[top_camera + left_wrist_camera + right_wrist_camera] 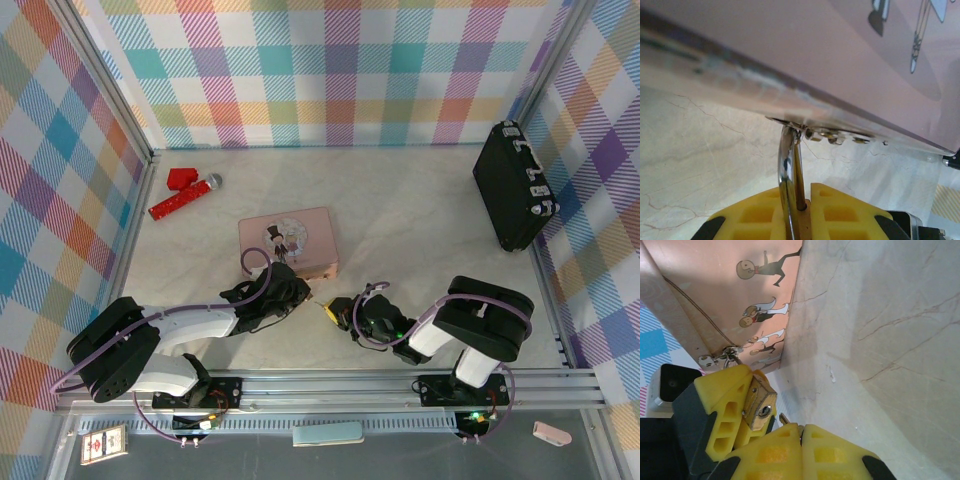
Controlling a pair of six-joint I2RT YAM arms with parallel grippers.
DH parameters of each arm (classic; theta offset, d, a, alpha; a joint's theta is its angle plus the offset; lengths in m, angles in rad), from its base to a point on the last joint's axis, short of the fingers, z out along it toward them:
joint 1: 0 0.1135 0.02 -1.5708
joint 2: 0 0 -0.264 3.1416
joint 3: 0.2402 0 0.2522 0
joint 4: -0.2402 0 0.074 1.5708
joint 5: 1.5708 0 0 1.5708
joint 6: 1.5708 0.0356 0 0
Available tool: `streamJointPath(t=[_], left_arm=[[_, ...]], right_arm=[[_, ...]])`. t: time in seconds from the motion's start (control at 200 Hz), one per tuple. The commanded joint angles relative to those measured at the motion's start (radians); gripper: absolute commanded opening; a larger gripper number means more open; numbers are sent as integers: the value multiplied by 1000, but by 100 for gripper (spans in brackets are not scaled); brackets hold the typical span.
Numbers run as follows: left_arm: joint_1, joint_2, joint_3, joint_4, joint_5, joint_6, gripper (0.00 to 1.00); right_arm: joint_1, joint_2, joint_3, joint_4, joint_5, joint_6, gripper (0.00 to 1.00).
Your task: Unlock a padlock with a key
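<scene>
The small brass padlock [760, 405] is clamped between the yellow fingers [722, 400] of my left gripper [300, 292], its keyhole facing the right wrist camera. Its silver shackle [786, 170] rises from the left gripper [807, 192] and hooks through the clasp of the pink tin [840, 50]. My right gripper [801, 429] is shut on the key [783, 417]. Just the key's tip pokes out, slightly below and right of the keyhole and not inside it. In the top view the right gripper [333, 312] sits just right of the left one, by the tin's [288, 240] front corner.
A red tool with a silver end and a red block [183, 195] lie at the back left. A black case [515, 185] leans against the right wall. Marbled tabletop [420, 230] stretches between the tin and the case.
</scene>
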Motion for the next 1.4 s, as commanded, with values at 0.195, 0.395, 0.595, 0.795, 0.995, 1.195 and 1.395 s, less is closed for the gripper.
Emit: streamJointPath(t=[0.195, 0.395, 0.595, 0.795, 0.995, 1.195, 1.395], left_arm=[[3, -24, 7, 103, -19, -3, 9], [0, -26, -3, 128, -12, -16, 8], [-4, -31, 1, 123, -13, -16, 8], [-6, -36, -1, 122, -16, -15, 8], [-6, -44, 0, 109, -21, -8, 8], [-6, -62, -6, 98, -31, -5, 8], [-6, -76, -3, 82, -37, 0, 8]], right_arm=[[10, 8, 8, 96, -5, 46, 0], [11, 24, 12, 104, -10, 64, 0], [14, 81, 15, 171, -12, 86, 0], [19, 132, 23, 232, -19, 98, 0], [23, 129, 26, 235, -17, 90, 0], [25, 121, 14, 238, 1, 90, 0], [25, 96, -2, 221, 21, 85, 0]])
